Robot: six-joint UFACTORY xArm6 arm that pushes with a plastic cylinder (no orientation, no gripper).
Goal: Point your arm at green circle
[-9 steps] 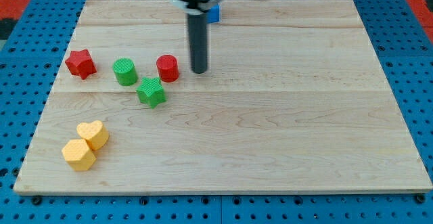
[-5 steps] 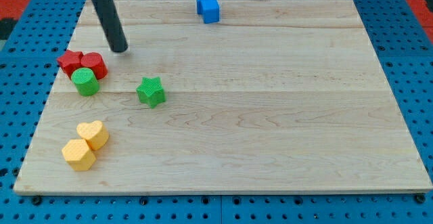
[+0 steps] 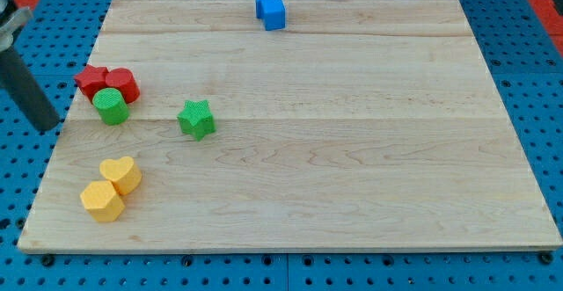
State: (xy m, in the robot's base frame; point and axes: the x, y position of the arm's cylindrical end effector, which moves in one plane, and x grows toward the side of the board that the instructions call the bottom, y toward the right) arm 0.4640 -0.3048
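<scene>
One green circle (image 3: pixel 111 105) sits near the left edge of the wooden board (image 3: pixel 352 168), in its upper half. It stands upright, flat face up. Touching it from the view's top are two red blocks: a red circle (image 3: pixel 122 84) just above and slightly to the right, and a red star (image 3: pixel 90 80) to the upper left, partly hidden behind the red circle. The three form one tight cluster.

To the right of the green circle, set apart from it by a clear gap, lies a green star (image 3: pixel 197 119), at nearly the same height in the view, a touch lower.

Towards the view's bottom, well apart from the cluster, two yellow blocks touch each other: a yellow heart (image 3: pixel 121 174) above and to the right, and a yellow hexagon (image 3: pixel 102 200) below and to the left.

Two blue blocks (image 3: pixel 271 9), a triangle and a cube, sit touching each other near the top edge of the board, far from everything else.

My tip (image 3: pixel 47 127) is off the board, over the blue pegboard (image 3: pixel 545 106) at the view's left, just beside the board's left edge. It lies left of and slightly lower than the green circle, near it but not touching it or any block. The rod leans up and leftwards out of the frame. No fingers on this rig: only the bare rod end, nothing held.
</scene>
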